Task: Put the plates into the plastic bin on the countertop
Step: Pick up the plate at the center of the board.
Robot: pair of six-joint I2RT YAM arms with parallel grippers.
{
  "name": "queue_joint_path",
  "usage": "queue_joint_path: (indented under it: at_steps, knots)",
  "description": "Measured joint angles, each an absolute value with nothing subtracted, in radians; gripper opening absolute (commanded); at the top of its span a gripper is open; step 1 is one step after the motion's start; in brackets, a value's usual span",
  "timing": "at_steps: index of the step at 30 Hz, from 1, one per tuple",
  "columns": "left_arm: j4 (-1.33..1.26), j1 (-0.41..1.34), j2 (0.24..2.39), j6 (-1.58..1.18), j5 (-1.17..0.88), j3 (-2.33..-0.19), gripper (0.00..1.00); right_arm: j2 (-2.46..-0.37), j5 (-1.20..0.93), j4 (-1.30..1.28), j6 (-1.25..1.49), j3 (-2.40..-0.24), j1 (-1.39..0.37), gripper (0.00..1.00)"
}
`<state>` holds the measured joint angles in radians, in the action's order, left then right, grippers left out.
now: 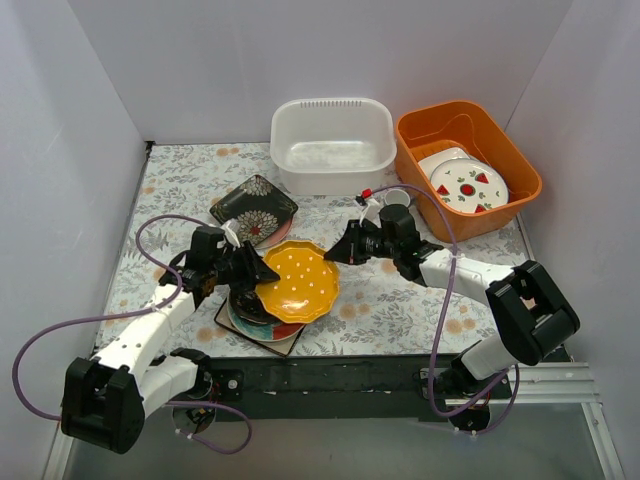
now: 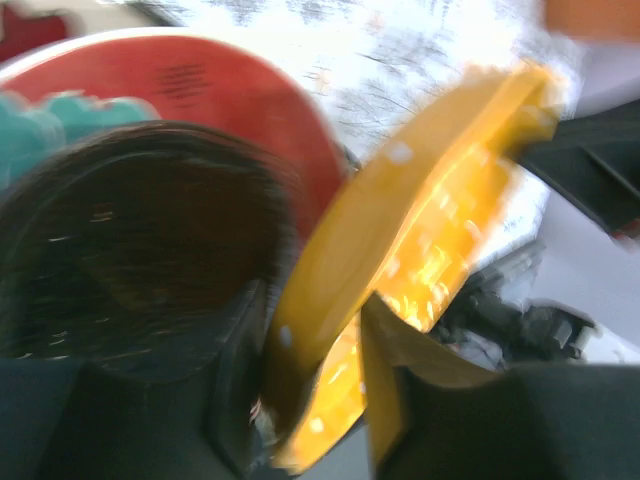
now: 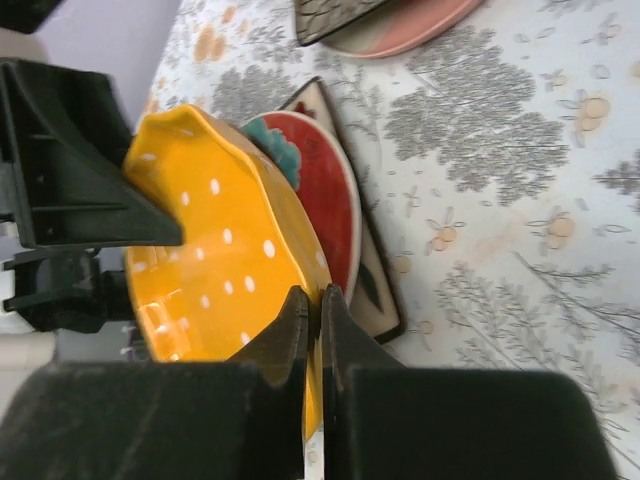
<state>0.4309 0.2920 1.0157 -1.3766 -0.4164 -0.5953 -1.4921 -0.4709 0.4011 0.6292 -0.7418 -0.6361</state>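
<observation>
A yellow-orange dotted plate [image 1: 298, 282] [image 2: 400, 230] [image 3: 210, 260] hangs tilted above a stack of plates near the front left. My right gripper [image 1: 338, 252] [image 3: 320, 300] is shut on its right rim. My left gripper [image 1: 258, 268] [image 2: 315, 320] has one finger on each side of the opposite rim, but blur hides whether they press it. Below lie a dark brown plate [image 2: 130, 230], a red plate [image 2: 220, 90] [image 3: 325, 190] and a cream square plate [image 1: 285, 340] [image 3: 375, 290]. The white plastic bin [image 1: 332, 104] stands at the back of the countertop [image 1: 400, 300].
A black flowered square plate [image 1: 252, 205] rests on a pink plate [image 1: 270, 232] [image 3: 400, 30] left of the bin. An orange tub [image 1: 520, 165] holding white fruit-marked plates [image 1: 462, 183] stands at the back right. White walls close in three sides.
</observation>
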Motion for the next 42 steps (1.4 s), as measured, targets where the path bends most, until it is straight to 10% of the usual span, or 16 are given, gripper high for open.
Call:
queue_joint_path:
  at_steps: [2,12,30,42]
  knots:
    - [0.417,0.29,1.002,-1.378,-0.455,-0.596,0.0,-1.491,-0.445,0.39,0.623,-0.739,-0.626,0.01]
    - [0.385,0.301,0.974,-1.383,-0.501,-0.6,0.0,-1.489,-0.445,0.384,0.641,-0.722,-0.604,0.01]
    - [0.336,0.302,1.029,-1.383,-0.514,-0.606,0.0,-1.425,-0.442,0.391,0.636,-0.707,-0.603,0.82]
    - [0.247,0.302,1.176,-1.377,-0.485,-0.661,0.0,-1.1,-0.27,0.247,0.543,-0.623,-0.575,0.95]
